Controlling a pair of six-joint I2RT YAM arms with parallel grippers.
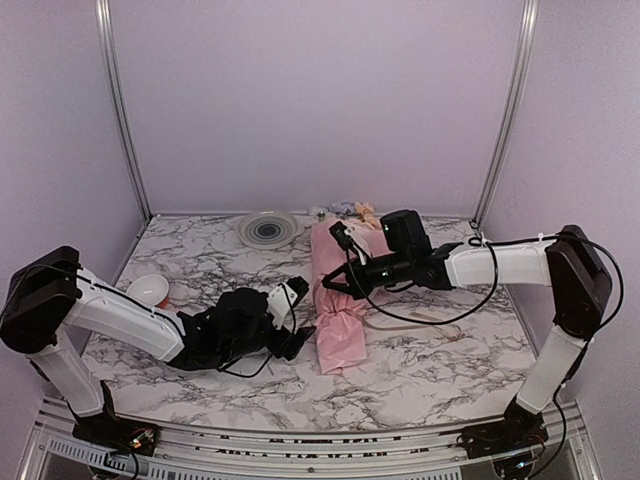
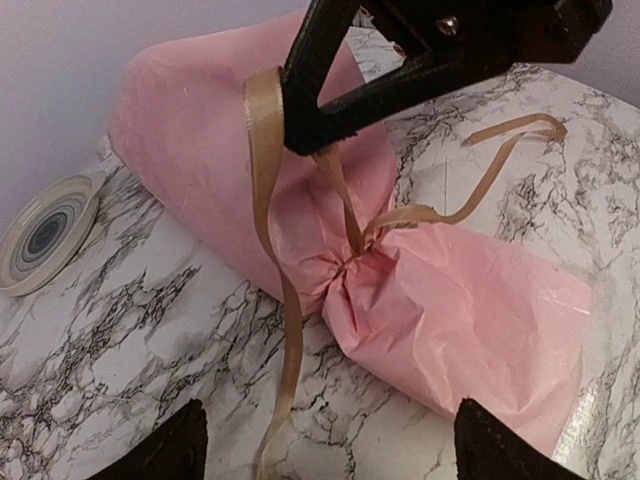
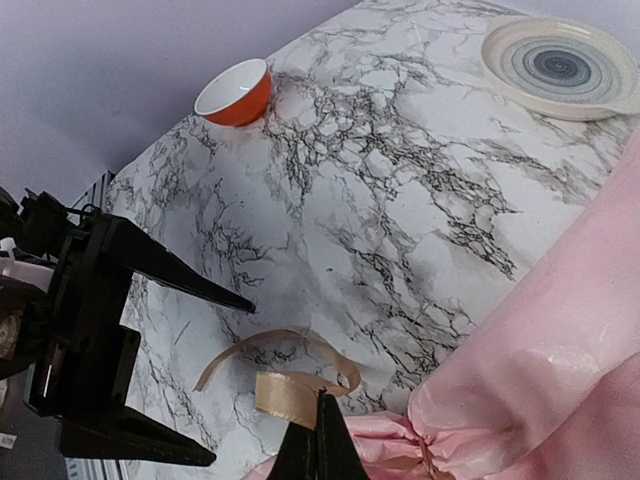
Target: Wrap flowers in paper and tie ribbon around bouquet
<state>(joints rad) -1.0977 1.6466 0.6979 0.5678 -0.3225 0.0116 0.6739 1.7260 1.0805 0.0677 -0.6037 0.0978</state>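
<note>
Right fingers [image 3: 318,452] pinch ribbon [image 3: 285,392], apparently cinching bouquet [image 2: 300,200].

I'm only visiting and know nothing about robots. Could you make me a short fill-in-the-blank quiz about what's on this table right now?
1. A tan ribbon is cinched around the ___ paper bouquet.
2. The right gripper is shut on the ___.
3. The jaws of the left gripper stand ___.
4. The bowl is orange outside and ___ inside.

Missing words: pink; ribbon; open; white.
</note>
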